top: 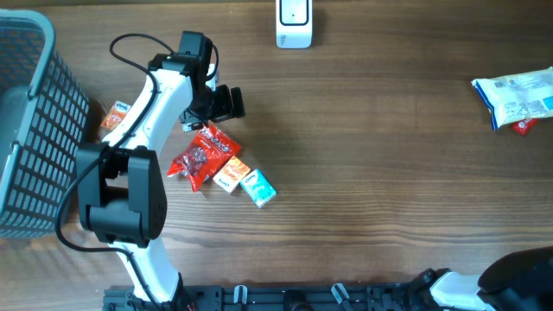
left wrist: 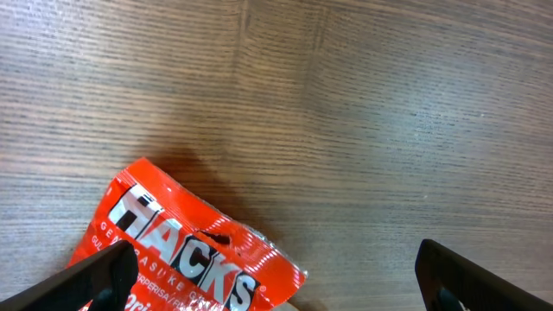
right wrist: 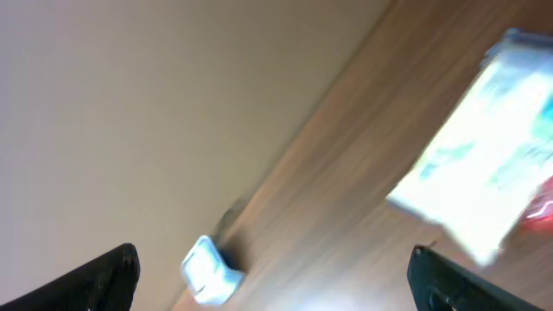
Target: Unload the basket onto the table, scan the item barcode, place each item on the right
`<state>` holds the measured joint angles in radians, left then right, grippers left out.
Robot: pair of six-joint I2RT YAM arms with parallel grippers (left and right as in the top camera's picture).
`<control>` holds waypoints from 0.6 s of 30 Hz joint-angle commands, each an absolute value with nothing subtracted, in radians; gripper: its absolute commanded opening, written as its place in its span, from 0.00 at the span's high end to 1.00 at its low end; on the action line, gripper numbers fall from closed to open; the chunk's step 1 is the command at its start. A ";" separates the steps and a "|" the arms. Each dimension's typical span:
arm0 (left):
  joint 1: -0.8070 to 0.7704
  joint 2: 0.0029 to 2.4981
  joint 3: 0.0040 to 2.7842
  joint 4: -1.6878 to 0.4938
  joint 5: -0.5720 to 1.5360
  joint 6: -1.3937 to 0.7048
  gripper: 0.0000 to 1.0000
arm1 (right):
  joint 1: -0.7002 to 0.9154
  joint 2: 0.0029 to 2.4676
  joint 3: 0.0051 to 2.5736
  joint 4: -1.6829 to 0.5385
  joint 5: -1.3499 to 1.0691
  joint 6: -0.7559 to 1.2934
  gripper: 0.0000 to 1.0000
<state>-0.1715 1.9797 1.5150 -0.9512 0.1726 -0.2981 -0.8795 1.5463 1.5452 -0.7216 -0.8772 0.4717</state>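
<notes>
Your left gripper [top: 232, 104] stands released, jaws wide, over the table [top: 371, 155] near the red candy packet [top: 203, 155], which lies beside an orange box [top: 230, 175]. Your right gripper [right wrist: 276, 285], likewise released, holds nothing.

White block letters spell HACKS across the red packet [left wrist: 186, 250]; a line of smaller print runs beneath, too fine to read.

One basket [top: 34, 130], left edge; one white scanner [top: 294, 24], top centre. Four snack packs [top: 203, 157], centre left; two packets [top: 517, 99], upper right.
</notes>
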 commanded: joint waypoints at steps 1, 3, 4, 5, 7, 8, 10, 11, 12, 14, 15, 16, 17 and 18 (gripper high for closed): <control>-0.169 1.965 1.517 -0.951 0.177 -0.296 0.00 | -0.858 1.509 1.548 -0.903 -1.183 0.297 0.00; -0.169 1.965 1.517 -0.951 0.177 -0.296 0.00 | -0.831 1.505 1.548 -1.070 -1.171 0.151 0.00; -0.169 1.965 1.517 -0.951 0.177 -0.296 0.00 | -0.819 1.505 1.548 -1.129 -1.160 0.097 0.00; -0.169 1.965 1.517 -0.951 0.177 -0.296 0.00 | -0.803 1.505 1.548 -1.192 -1.145 0.037 0.00; -0.169 1.965 1.517 -0.951 0.177 -0.296 0.00 | -0.763 1.505 1.548 -1.290 -1.106 -0.058 0.00; -0.169 1.965 1.517 -0.951 0.177 -0.296 0.00 | -0.746 1.505 1.548 -1.319 -1.093 -0.085 0.00; -0.169 1.965 1.517 -0.950 0.177 -0.296 0.00 | -0.678 1.505 1.547 -1.386 -1.067 -0.159 0.00; -0.169 1.965 1.517 -0.946 0.182 -0.297 0.00 | -0.649 1.505 1.546 -1.406 -1.063 -0.182 0.00; -0.169 1.965 1.517 -0.936 0.183 -0.297 0.00 | -0.617 1.505 1.546 -1.419 -1.062 -0.196 0.00; -0.172 1.965 1.517 -0.913 0.202 -0.304 0.00 | -0.555 1.505 1.546 -1.431 -1.062 -0.208 0.00; -0.173 1.965 1.517 -0.905 0.230 -0.304 0.00 | -0.516 1.505 1.546 -1.430 -1.061 -0.208 0.00; -0.175 1.965 1.517 -0.912 0.273 -0.304 0.00 | -0.476 1.505 1.546 -1.429 -1.061 -0.208 0.00; -0.177 1.965 1.517 -0.929 0.319 -0.303 0.00 | -0.433 1.505 1.546 -1.423 -1.060 -0.207 0.00; -0.179 1.965 1.517 -0.953 0.355 -0.304 0.00 | -0.389 1.505 1.546 -1.414 -1.051 -0.205 0.00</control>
<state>-0.1719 1.9797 1.5150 -0.9142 0.2119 -0.2981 -0.5095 1.5269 1.5448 -1.4258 -1.0630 -0.1383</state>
